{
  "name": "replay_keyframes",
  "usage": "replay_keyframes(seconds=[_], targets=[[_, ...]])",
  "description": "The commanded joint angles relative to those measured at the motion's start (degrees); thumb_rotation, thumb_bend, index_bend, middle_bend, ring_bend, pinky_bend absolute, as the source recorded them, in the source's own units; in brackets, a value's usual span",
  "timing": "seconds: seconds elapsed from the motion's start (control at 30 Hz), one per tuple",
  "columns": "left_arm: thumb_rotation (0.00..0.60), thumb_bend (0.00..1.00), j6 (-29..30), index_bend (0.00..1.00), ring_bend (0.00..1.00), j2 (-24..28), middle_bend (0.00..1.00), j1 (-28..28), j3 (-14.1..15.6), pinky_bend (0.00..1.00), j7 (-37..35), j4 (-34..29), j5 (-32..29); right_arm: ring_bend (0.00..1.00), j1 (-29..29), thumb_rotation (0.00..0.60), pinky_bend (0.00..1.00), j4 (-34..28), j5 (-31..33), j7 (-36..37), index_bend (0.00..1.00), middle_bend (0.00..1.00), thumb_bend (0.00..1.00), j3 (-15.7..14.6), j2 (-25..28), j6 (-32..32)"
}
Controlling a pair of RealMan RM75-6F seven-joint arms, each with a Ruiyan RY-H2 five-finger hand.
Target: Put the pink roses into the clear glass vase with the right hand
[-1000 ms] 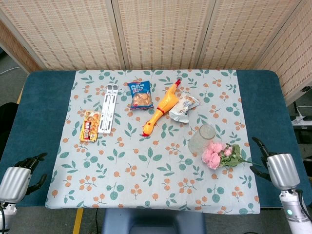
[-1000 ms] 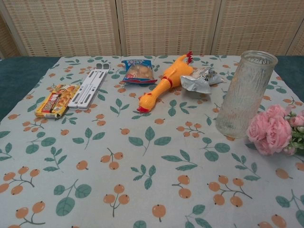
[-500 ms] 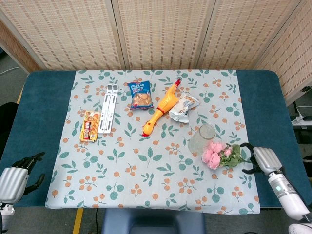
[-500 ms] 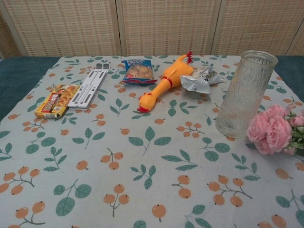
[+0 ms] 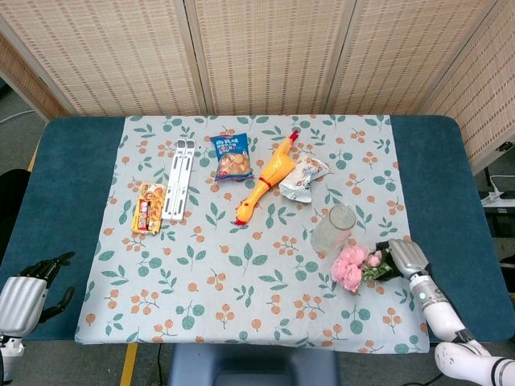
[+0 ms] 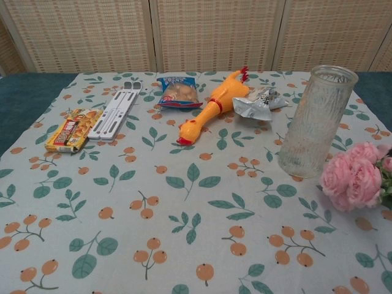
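Woven reed screens stand behind a blue tabletop (image 5: 451, 173) spread with a pale cloth printed with leaves and orange berries (image 5: 241, 273). On it, well apart from our work, lie a yellow rubber chicken (image 5: 268, 175), a blue snack bag (image 5: 232, 155), a crumpled silver packet (image 5: 303, 176), a white folding stand (image 5: 179, 178) and an orange snack box (image 5: 148, 207).

The tall clear glass vase (image 6: 316, 120) stands upright near the cloth's right side. The bunch of pink roses with green leaves (image 5: 351, 268) lies on the cloth just beside the vase's base, blooms toward the middle of the tabletop and stems toward the right edge.

Our right hand (image 5: 407, 258) is at the stem end of the bunch, touching the leaves. We cannot tell from the head view whether its fingers are closed on the stems or only resting on them; the chest view does not show the hand. Our left hand (image 5: 28, 293) hangs off the near left corner, fingers loosely apart, holding nothing.

We judge the step in hand to be securing the stems. To do it well, we should grip low on the stems, not the blooms, and make sure of a firm hold before lifting. Then we turn the bunch stems-down, carry it above the rim, and lower it without knocking the vase, which looks easy to tip.
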Motion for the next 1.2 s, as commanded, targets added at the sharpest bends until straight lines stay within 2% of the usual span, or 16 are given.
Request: replay_keyframes(seconds=[0.03,0.1,0.2,0.33,0.43,0.53,0.6,0.67,0.77,0.97,1.07,1.2], targets=[[0.6,0.37,0.1,0.19,0.34,0.0,0.33,0.1,0.0,0.49,0.0,0.0,0.0,0.91,-2.5,0.6,1.0,0.0,-2.9,0.0,0.9,1.0,0.36,0.2,-0.6,7.1],[0.6,0.37,0.1,0.19,0.34,0.1,0.33,0.1,0.0,0.49,0.0,0.0,0.0,0.91,-3.8,0.6,1.0,-1.8,-5.0,1.1,0.93,1.0,0.43,-0.2,1.1,9.7],[0.6,0.37,0.0,0.19,0.34,0.0,0.33,0.0,0.0,0.49,0.1,-0.1,0.0,0.91,-6.3,0.6,1.0,-7.3,-9.6,5.1,0.93,1.0,0.46,-1.3,6.0,13.3],[0.6,0.37,0.0,0.19,0.34,0.0,0.33,0.0,0.0,0.49,0.4,-0.3,0.1,0.91,-9.5,0.6,1.0,-16.8,-18.4,13.7,0.93,1.0,0.48,-4.6,15.4,17.1],[0.6,0.37,0.2,0.19,0.34,0.1,0.33,0.1,0.0,0.49,0.4,-0.4,0.2,0.91,-11.2,0.6,1.0,-21.6,-25.0,20.3,0.93,1.0,0.49,-7.3,21.8,19.4],[0.6,0.37,0.2,0.19,0.34,0.0,0.33,0.1,0.0,0.49,0.4,-0.4,0.3,0.91,-11.7,0.6,1.0,-24.7,-31.2,27.8,0.93,1.0,0.51,-9.0,26.5,21.8],[0.6,0.37,0.1,0.19,0.34,0.0,0.33,0.0,0.0,0.49,0.4,-0.4,0.3,0.91,-11.5,0.6,1.0,-25.2,-35.4,33.1,0.93,1.0,0.52,-9.2,27.8,24.5],[0.6,0.37,0.0,0.19,0.34,0.0,0.33,0.0,0.1,0.49,0.5,-0.4,0.3,0.91,-10.9,0.6,1.0,-25.0,-39.4,37.9,0.93,1.0,0.53,-8.5,28.0,28.0],[0.6,0.37,-0.1,0.19,0.35,0.0,0.33,-0.1,0.1,0.49,0.7,-0.4,0.5,0.91,-9.1,0.6,1.0,-25.3,-42.0,42.8,0.94,1.0,0.55,-6.7,27.1,30.9],[0.6,0.37,-0.7,0.19,0.34,-0.1,0.33,-0.2,0.1,0.49,0.6,-0.2,-0.1,0.91,-2.5,0.6,1.0,-29.6,-41.8,47.3,0.94,1.0,0.56,-3.0,27.7,27.2],[0.6,0.37,-0.5,0.19,0.35,-0.1,0.33,-0.1,0.1,0.49,0.6,-0.2,0.1,0.91,0.2,0.6,1.0,-30.9,-38.7,44.1,0.94,1.0,0.57,0.2,26.8,25.5],[0.6,0.37,-0.3,0.19,0.34,-0.2,0.33,-0.1,0.2,0.49,0.6,-0.2,0.5,0.91,2.8,0.6,1.0,-30.1,-32.5,36.1,0.95,1.0,0.57,5.2,22.6,25.2]])
